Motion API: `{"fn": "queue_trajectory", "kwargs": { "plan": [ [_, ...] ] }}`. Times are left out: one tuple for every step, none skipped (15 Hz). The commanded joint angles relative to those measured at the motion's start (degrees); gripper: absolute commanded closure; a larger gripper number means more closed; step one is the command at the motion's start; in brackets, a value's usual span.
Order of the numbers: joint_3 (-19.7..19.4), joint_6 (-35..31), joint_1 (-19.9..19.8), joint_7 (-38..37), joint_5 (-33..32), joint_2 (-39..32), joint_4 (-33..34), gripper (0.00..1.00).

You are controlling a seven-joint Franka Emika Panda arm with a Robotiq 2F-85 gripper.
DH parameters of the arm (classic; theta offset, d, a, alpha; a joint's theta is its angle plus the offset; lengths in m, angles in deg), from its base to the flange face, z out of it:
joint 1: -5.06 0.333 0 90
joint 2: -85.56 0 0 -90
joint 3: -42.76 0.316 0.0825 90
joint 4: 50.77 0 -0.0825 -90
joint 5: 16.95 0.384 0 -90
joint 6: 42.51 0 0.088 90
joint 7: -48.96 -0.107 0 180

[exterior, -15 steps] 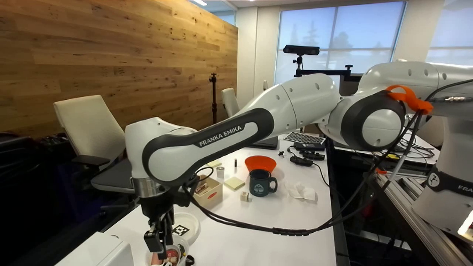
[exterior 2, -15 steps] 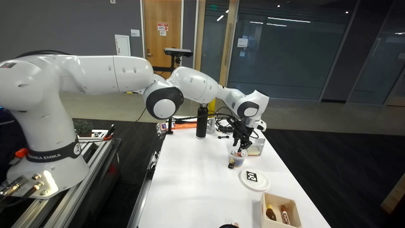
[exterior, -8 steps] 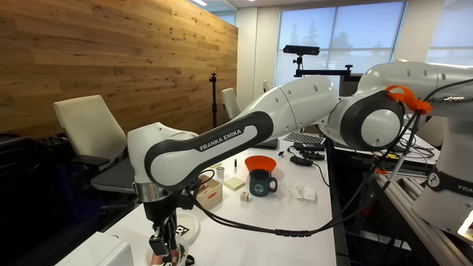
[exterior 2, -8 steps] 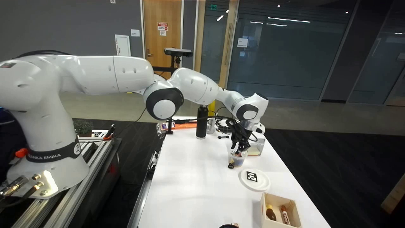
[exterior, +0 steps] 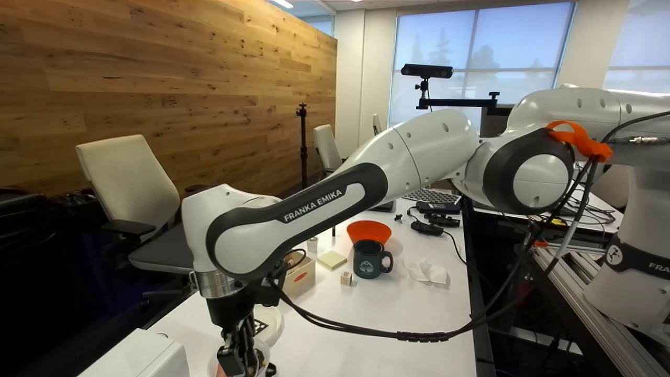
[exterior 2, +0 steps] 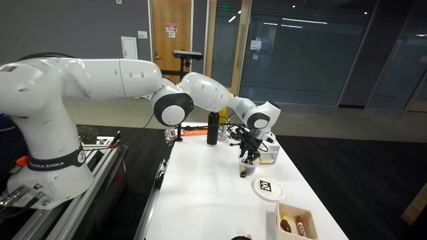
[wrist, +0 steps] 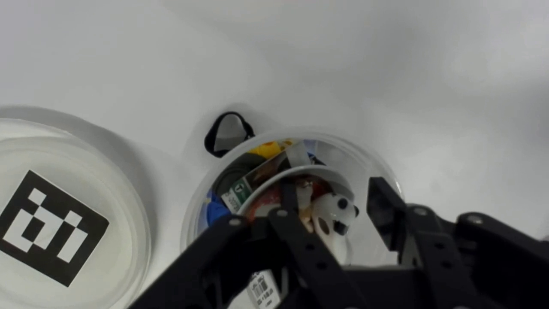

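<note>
Standing spread, the claw (wrist: pixel 335 201) flanks a black-spotted figurine (wrist: pixel 329 212) only the wrist view clearly shows.

Smooth plas. tub (wrist: pixel 345 159), glossy panda fig. (wrist: pixel 329 210), matt wd. wall (exterior: pixel 167 89)

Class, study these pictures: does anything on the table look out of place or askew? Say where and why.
In an exterior view, a crumpled paper lies loose on the table near the mug; it looks like stray litter.
</note>
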Motion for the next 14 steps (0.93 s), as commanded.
{"fn": "queue_trajectory", "kwargs": {
  "plan": [
    [0.63, 1.26, -0.03, 2.14, 2.24, -0.02, -1.01, 0.5],
    [0.8, 1.27, -0.05, 2.29, 2.39, -0.02, -1.17, 0.53],
    [0.89, 1.36, -0.03, 2.37, 2.48, -0.01, -1.29, 0.58],
    [0.99, 1.34, -0.05, 2.45, 2.65, -0.01, -1.51, 0.57],
    [1.15, 1.21, -0.1, 2.54, 2.91, -0.01, -1.79, 0.61],
    [1.19, 1.22, -0.11, 2.51, 3.06, 0.0, -2.0, 0.63],
    [1.3, 1.07, -0.16, 2.56, 3.26, 0.0, -2.16, 0.84],
    [1.32, 0.94, -0.22, 2.55, 3.32, 0.0, -2.21, 0.88],
    [1.31, 0.91, -0.32, 2.48, 3.38, -0.01, -2.08, 0.89],
    [1.21, 0.94, -0.37, 2.35, 3.34, -0.01, -1.9, 0.97],
    [1.13, 0.89, -0.44, 2.36, 3.25, -0.01, -1.62, 1.0],
    [1.09, 0.93, -0.52, 2.38, 3.19, -0.01, -1.37, 1.0],
    [1.02, 0.99, -0.59, 2.39, 3.1, -0.01, -1.14, 1.0],
    [0.98, 1.01, -0.67, 2.38, 3.06, -0.01, -0.95, 1.0]
  ]
}}
